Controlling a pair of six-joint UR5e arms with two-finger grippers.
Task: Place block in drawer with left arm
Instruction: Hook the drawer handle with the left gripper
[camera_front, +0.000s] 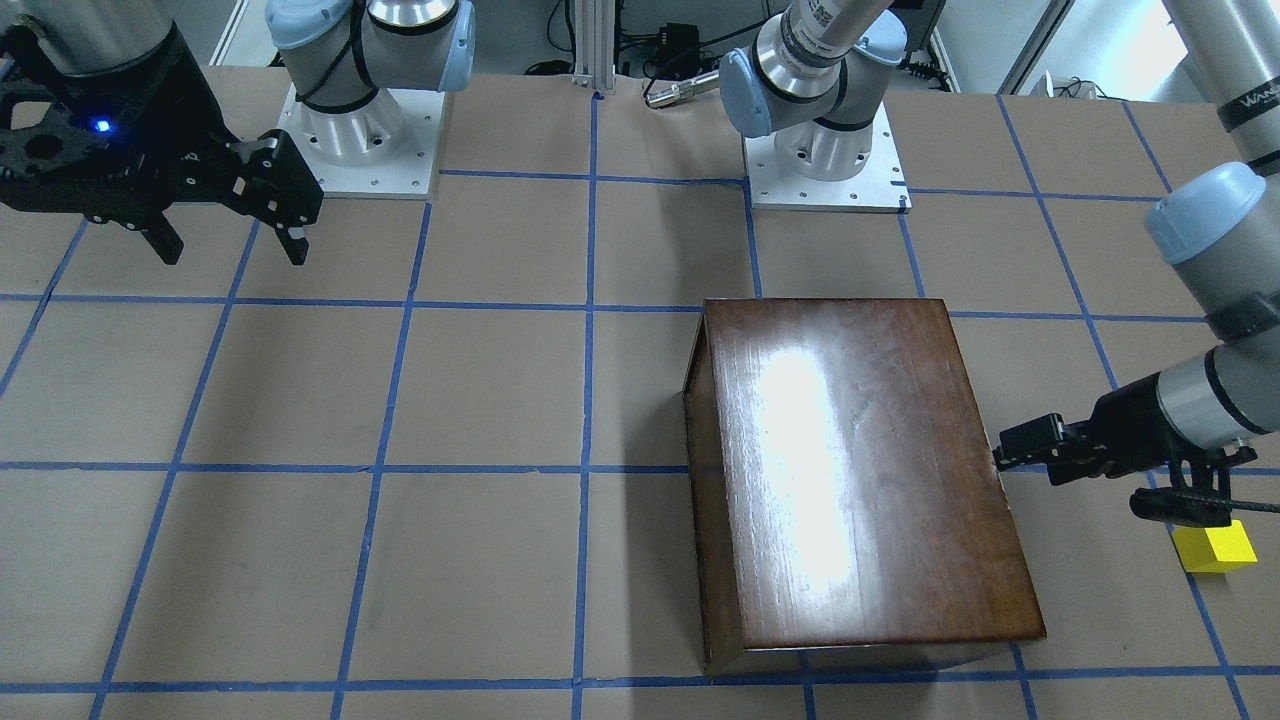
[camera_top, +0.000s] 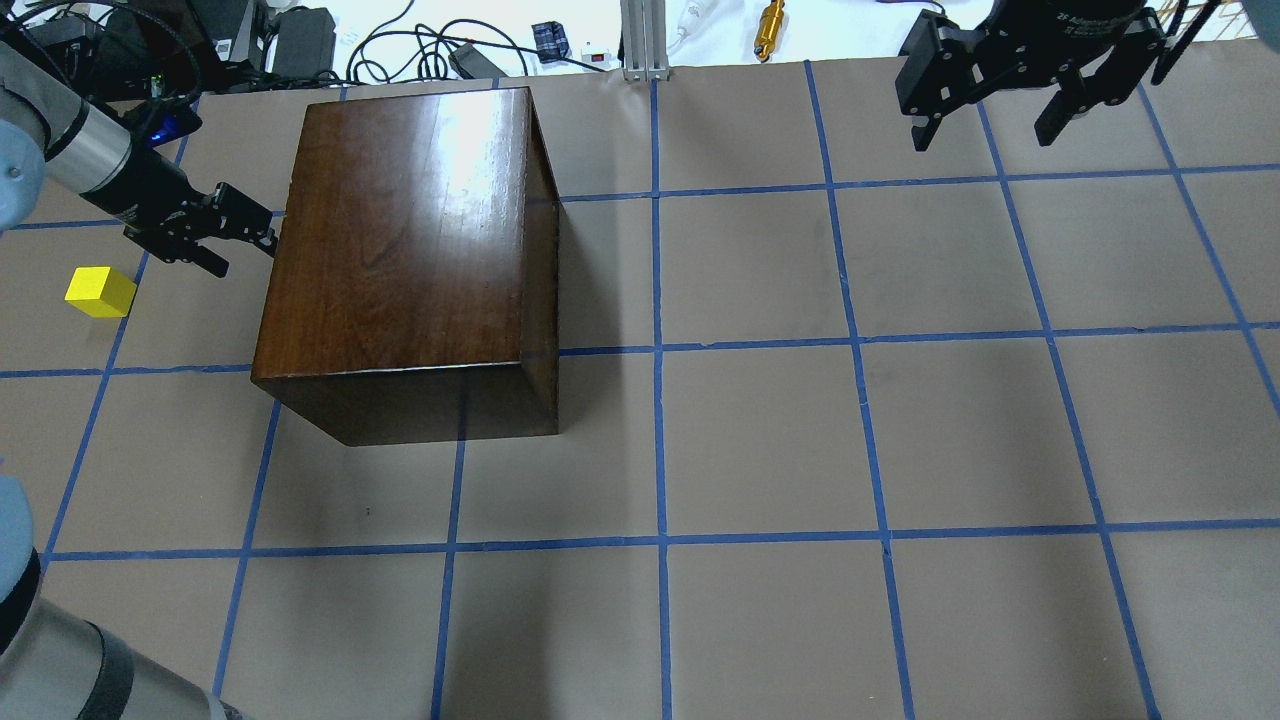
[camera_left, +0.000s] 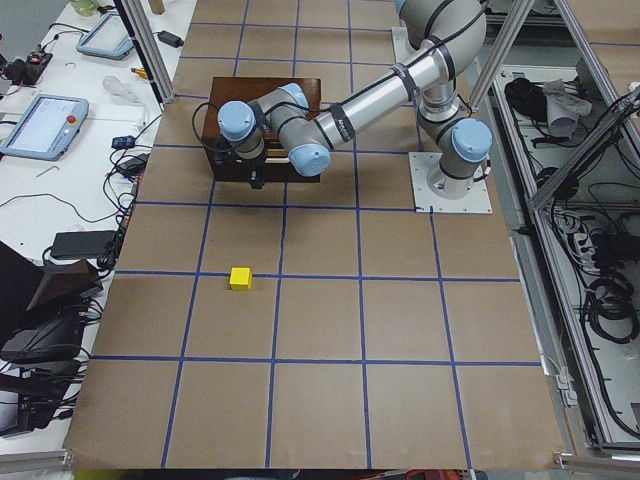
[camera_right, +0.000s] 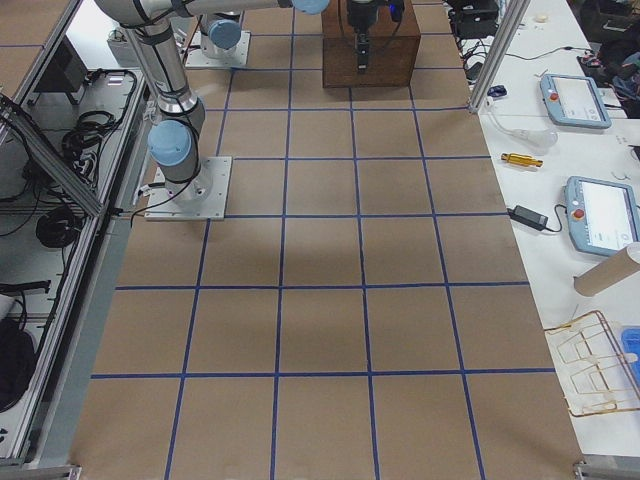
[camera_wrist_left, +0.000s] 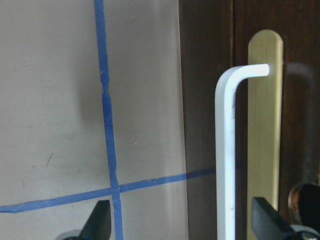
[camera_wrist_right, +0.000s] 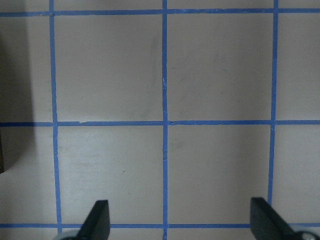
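Note:
The yellow block (camera_top: 100, 291) lies on the table to the left of the dark-brown cabinet (camera_top: 400, 240); it also shows in the front view (camera_front: 1214, 547) and the left side view (camera_left: 240, 277). The drawer is shut; its dark front (camera_wrist_left: 300, 100) and white handle (camera_wrist_left: 225, 150) fill the right half of the left wrist view. My left gripper (camera_top: 262, 232) is open and empty, right at that cabinet face, with the handle between its spread fingertips (camera_wrist_left: 99, 222). It stands apart from the block. My right gripper (camera_top: 985, 130) is open and empty, high over the far right of the table.
The cabinet (camera_front: 860, 470) stands on brown paper with a blue tape grid. A brass plate (camera_wrist_left: 265, 125) sits behind the handle. The arm bases (camera_front: 360, 130) are bolted at the robot's edge. Cables and tools (camera_top: 770, 25) lie beyond the far table edge.

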